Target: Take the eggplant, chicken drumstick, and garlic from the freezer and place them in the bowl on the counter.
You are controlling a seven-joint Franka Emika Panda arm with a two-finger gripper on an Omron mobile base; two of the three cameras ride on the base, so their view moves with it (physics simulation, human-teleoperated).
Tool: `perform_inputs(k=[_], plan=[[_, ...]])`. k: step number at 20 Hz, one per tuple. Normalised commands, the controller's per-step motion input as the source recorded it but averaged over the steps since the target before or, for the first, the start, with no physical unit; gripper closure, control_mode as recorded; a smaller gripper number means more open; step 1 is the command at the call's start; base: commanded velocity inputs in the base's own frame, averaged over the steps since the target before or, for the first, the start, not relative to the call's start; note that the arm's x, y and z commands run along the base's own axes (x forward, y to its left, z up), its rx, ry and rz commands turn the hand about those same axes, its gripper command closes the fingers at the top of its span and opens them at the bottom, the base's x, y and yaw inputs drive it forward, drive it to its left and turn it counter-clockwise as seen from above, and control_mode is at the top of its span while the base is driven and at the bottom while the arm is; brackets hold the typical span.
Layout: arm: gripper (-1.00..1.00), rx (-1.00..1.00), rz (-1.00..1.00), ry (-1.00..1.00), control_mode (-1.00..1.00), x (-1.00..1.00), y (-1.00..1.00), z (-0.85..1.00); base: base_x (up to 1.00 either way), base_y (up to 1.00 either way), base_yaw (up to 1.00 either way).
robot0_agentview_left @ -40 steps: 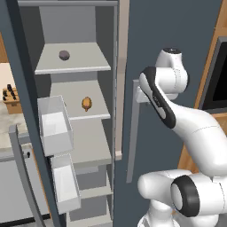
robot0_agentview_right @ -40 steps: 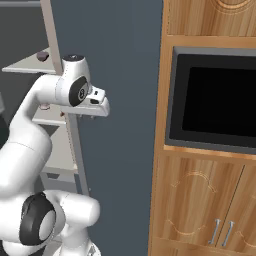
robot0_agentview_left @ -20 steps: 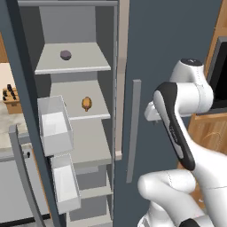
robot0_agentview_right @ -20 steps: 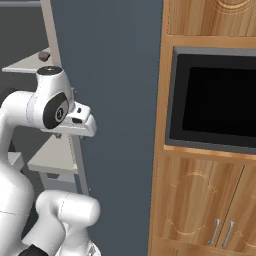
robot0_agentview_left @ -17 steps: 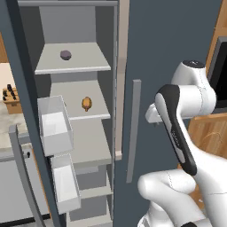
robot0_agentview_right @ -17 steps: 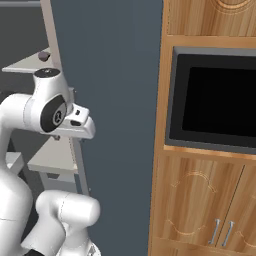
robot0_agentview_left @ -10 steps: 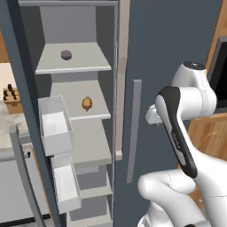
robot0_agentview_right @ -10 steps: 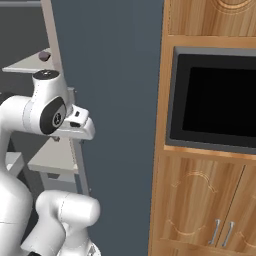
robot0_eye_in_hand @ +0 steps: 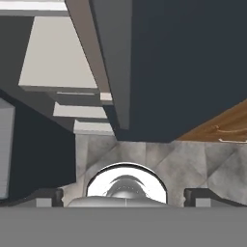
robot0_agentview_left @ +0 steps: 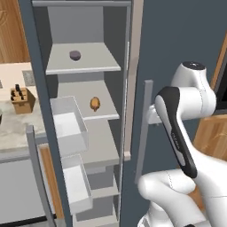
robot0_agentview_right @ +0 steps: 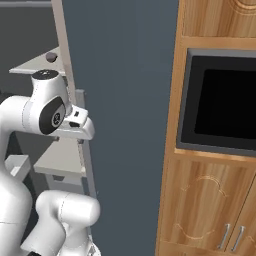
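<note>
The freezer (robot0_agentview_left: 88,111) stands open, and the left base view looks straight in at its light grey shelves. On the upper shelf sits the eggplant (robot0_agentview_left: 75,55), a small dark purple lump, alone near the middle. One shelf below it lies the chicken drumstick (robot0_agentview_left: 94,103), orange-brown, a little to the eggplant's right. Two translucent white door bins (robot0_agentview_left: 68,126) hang on the open door, below and left of the drumstick.

The gripper (robot0_agentview_left: 153,116) hangs free near the long grey bar handle (robot0_agentview_left: 142,128) of the freezer's closed right-hand door, well to the right of both foods and about level with the drumstick. The right base view catches the same spot, the gripper (robot0_agentview_right: 82,130) in open air near the bar. The jaws stand wide open. In the hand view the two dark fingertips (robot0_eye_in_hand: 46,197) sit far apart at the bottom corners.

Left of the freezer, the table (robot0_agentview_left: 15,128) carries a wooden knife block (robot0_agentview_left: 22,98). A black oven (robot0_agentview_right: 220,107) sits in the wooden cabinets to the freezer's right.
</note>
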Motion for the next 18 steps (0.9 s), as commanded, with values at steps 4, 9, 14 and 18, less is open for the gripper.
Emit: perform_inputs(k=[4, 9, 14, 18], plan=[[-1.00, 0.00, 0.00, 0.00, 1.00, 0.00, 0.00, 0.00, 0.46, 0.05, 0.00], [-1.00, 0.00, 0.00, 0.00, 1.00, 0.00, 0.00, 0.00, 0.38, 0.29, 0.00], [-1.00, 0.00, 0.00, 0.00, 1.00, 0.00, 0.00, 0.00, 0.17, 0.50, 0.00], [-1.00, 0.00, 0.00, 0.00, 1.00, 0.00, 0.00, 0.00, 0.20, 0.42, 0.00]])
